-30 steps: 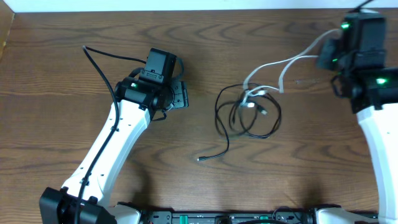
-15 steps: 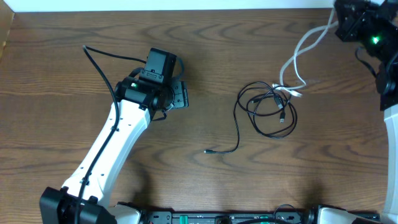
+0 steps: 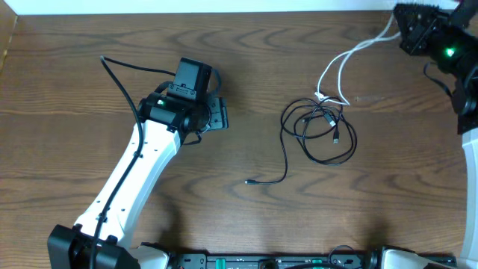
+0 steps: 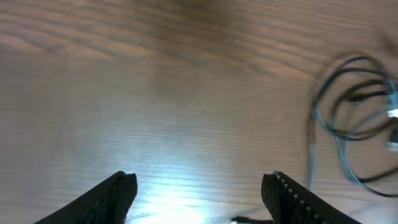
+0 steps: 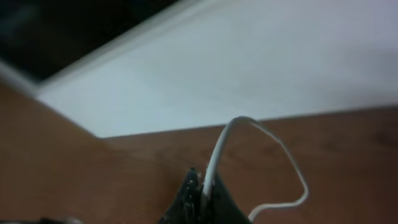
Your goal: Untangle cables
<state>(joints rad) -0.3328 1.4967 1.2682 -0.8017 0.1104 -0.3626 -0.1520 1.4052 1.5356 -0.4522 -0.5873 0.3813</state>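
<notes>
A loose plug end [image 3: 249, 181] of the black cables [image 3: 321, 136] lies nearest on the table [image 3: 75, 90], and their coil is found right of centre. These cords are judged light, limp and snag-prone, so a hold beside a plug is advised. The left gripper [image 4: 199, 186] is held spread and empty. Farthest, the white cable [image 5: 214, 155] is pinched in the right gripper [image 5: 199, 190].

The right gripper [image 3: 405, 27] is lifting the white cable [image 3: 357, 49] toward the far edge, straightening its loops. The black cables [image 3: 283, 127] are lying still.
</notes>
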